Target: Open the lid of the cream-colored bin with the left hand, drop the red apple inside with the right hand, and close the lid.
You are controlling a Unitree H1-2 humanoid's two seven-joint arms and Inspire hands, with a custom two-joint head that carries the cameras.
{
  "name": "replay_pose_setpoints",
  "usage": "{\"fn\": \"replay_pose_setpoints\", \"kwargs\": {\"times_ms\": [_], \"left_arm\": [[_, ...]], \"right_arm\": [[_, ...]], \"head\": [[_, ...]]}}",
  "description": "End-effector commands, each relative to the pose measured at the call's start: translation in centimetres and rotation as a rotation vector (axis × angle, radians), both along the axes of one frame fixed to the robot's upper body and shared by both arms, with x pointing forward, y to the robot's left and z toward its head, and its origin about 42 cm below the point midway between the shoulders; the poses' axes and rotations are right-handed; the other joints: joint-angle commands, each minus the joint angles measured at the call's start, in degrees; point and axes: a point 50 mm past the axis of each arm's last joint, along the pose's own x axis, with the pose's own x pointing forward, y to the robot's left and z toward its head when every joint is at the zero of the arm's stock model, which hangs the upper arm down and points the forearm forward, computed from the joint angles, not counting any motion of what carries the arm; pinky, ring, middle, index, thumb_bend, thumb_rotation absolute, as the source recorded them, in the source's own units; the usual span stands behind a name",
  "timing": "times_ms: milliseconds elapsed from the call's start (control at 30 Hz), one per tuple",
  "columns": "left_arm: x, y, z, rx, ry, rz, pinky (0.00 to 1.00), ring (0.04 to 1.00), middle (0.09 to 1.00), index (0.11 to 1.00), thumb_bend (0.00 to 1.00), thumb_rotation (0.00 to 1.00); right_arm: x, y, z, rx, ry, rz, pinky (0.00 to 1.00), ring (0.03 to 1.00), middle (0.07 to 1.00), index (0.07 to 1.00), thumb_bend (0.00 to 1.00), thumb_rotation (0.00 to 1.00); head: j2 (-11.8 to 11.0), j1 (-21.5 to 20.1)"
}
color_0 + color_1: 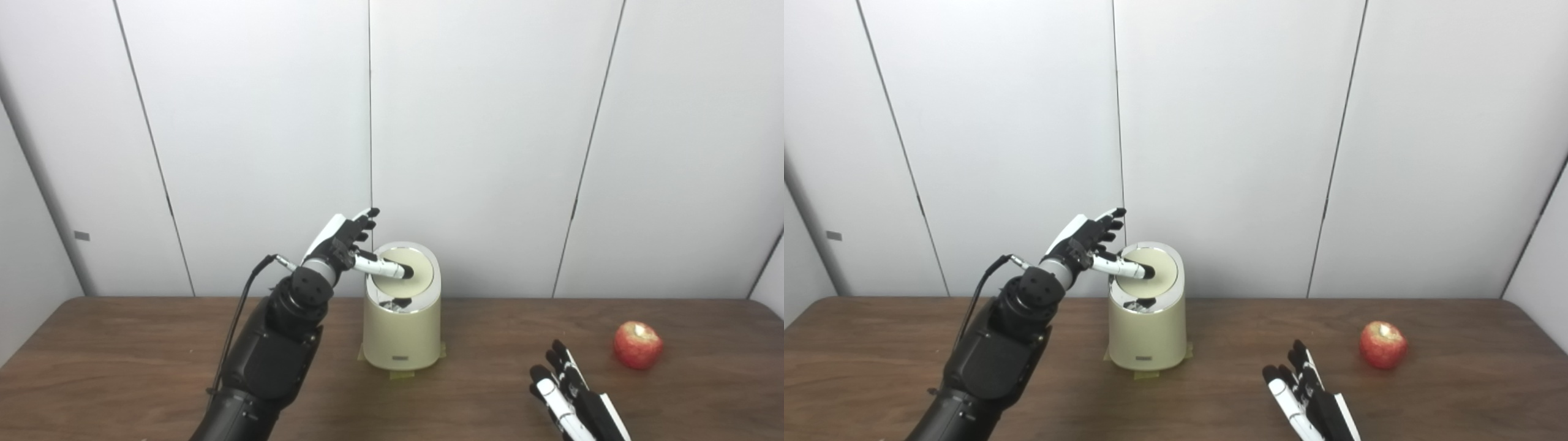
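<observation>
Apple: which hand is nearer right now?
Right. The right hand hovers open above the table, just left of and in front of the apple, not touching it. The left hand is far off, raised over the bin, one finger on its lid.

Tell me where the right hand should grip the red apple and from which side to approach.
Grip the red apple around its rounded middle, coming from above and from its left, where the open right hand hovers. It sits upright with its stem dimple up, alone on the brown wooden table, so every side is free.
</observation>
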Motion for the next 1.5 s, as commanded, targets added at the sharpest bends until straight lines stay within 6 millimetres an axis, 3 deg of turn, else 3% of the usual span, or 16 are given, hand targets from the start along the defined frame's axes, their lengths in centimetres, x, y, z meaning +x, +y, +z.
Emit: {"fn": "replay_pose_setpoints", "kwargs": {"times_ms": [0, 233, 367, 633, 800, 967, 1233, 1467], "left_arm": [[0.6, -1.0, 3.7, -0.004, -0.120, -0.009, 0.82, 0.907, 0.957, 0.987, 0.84, 0.08], [0.6, -1.0, 3.2, 0.067, -0.148, 0.000, 0.73, 0.865, 0.948, 0.972, 0.84, 0.07], [0.7, -1.1, 3.1, 0.145, -0.179, 0.001, 0.78, 0.887, 0.942, 0.969, 0.86, 0.08], [0.8, -1.3, 3.0, 0.209, -0.238, -0.010, 0.72, 0.873, 0.944, 0.963, 0.88, 0.07], [0.7, -1.2, 3.3, 0.276, -0.277, -0.011, 0.77, 0.910, 0.963, 0.950, 0.88, 0.07], [0.7, -1.4, 2.9, 0.364, -0.320, -0.030, 0.74, 0.898, 0.952, 0.947, 0.88, 0.03], [0.3, -2.0, 2.0, 0.500, -0.397, -0.090, 0.84, 0.901, 0.930, 0.943, 0.89, 0.00], [0.1, -1.9, 1.9, 0.566, -0.423, -0.104, 0.85, 0.895, 0.916, 0.937, 0.91, 0.00]], "right_arm": [[0.8, 0.2, 2.2, 0.006, -0.096, 0.018, 0.90, 0.960, 1.000, 1.000, 0.61, 0.54], [0.9, 0.0, 2.3, 0.019, -0.104, 0.007, 0.88, 0.949, 0.988, 1.000, 0.64, 0.53], [0.8, -0.1, 2.3, 0.018, -0.110, 0.001, 0.88, 0.943, 0.984, 1.000, 0.66, 0.53], [0.7, -0.2, 2.3, 0.064, -0.132, 0.013, 0.91, 0.952, 0.975, 1.000, 0.70, 0.52], [0.6, -0.2, 2.3, 0.060, -0.135, 0.015, 0.91, 0.952, 0.976, 1.000, 0.71, 0.54], [0.5, -0.1, 2.3, 0.064, -0.138, 0.018, 0.92, 0.955, 0.982, 1.000, 0.70, 0.54], [0.6, -0.1, 2.3, 0.066, -0.141, 0.016, 0.92, 0.953, 0.978, 1.000, 0.70, 0.54], [0.7, -0.1, 2.4, 0.069, -0.145, 0.015, 0.92, 0.956, 0.983, 1.000, 0.69, 0.54]], "head": [[0.1, -0.1], [0.4, 0.1], [0.5, 0.3], [0.8, 0.5], [1.0, 0.3], [1.2, 0.1], [1.3, -0.1], [1.2, -0.1]]}}
